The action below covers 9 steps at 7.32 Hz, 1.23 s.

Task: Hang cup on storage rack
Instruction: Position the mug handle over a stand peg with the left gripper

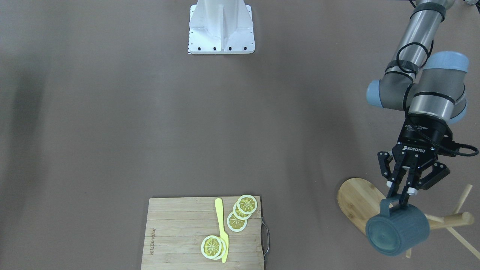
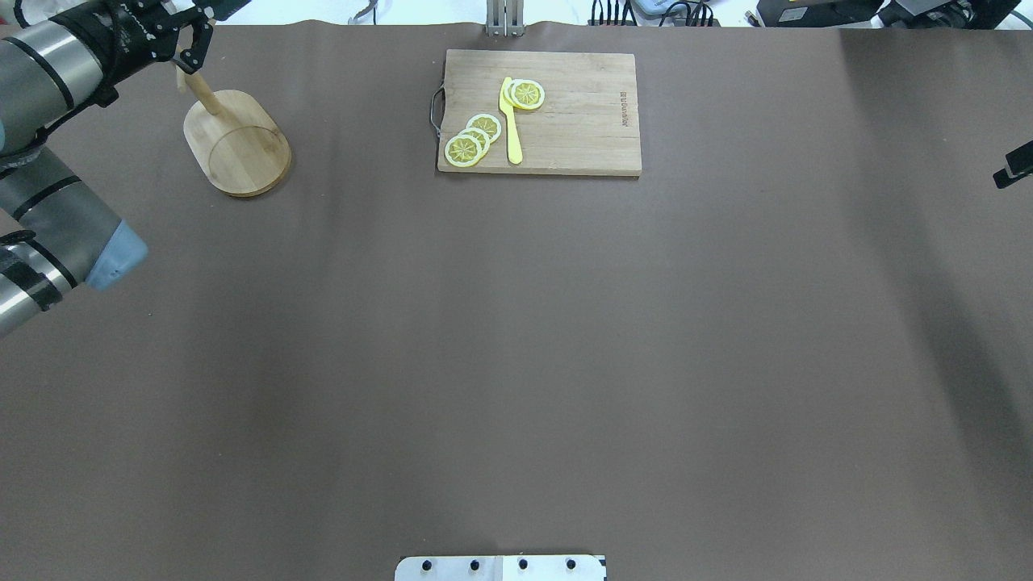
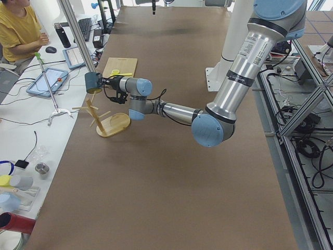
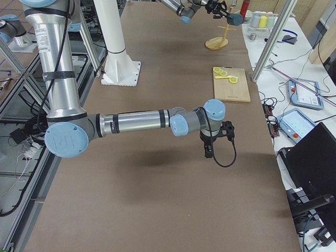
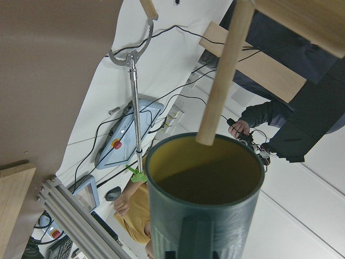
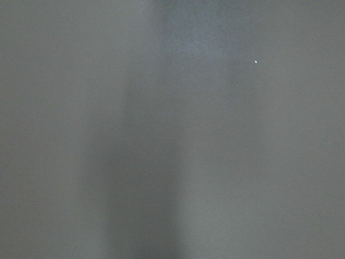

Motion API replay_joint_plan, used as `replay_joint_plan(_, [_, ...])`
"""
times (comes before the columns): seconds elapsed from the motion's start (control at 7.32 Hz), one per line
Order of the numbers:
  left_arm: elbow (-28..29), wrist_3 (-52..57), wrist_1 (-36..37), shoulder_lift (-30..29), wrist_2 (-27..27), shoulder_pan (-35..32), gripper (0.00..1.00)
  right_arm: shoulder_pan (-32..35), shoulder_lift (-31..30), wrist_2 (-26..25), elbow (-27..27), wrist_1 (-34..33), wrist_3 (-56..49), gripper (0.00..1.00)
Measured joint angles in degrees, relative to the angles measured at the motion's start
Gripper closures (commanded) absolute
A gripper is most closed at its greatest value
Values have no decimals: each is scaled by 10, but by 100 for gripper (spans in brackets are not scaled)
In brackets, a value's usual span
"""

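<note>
The dark slate-blue cup (image 1: 397,232) hangs on its side in the air, held by its loop handle. My left gripper (image 1: 400,198) is shut on that handle, above the bamboo storage rack (image 1: 358,204). The rack's post (image 1: 452,220) and thin pegs lie just behind the cup. In the left wrist view a peg (image 5: 221,81) crosses in front of the yellow-green mouth of the cup (image 5: 202,194); I cannot tell whether they touch. The exterior left view shows the cup (image 3: 93,82) above the rack (image 3: 112,125). My right gripper (image 4: 209,151) hovers over bare table far from both; it is open.
A wooden cutting board (image 1: 180,232) with lemon slices (image 1: 243,210) and a yellow knife (image 1: 222,228) lies near the table's far edge, to the side of the rack. The robot's white base (image 1: 221,28) stands at the robot's side of the table. An operator (image 3: 18,31) sits beyond the table's edge.
</note>
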Motion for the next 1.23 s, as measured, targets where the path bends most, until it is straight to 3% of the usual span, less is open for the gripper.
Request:
replay_joint_plan(0.55, [1,30,-68,21,-55,-9,100,0,2,0,0,0,1,0])
replay_joint_plan(1.23, [23,61,-104,35,-65,-23,100,0,0,0,0,4,1,0])
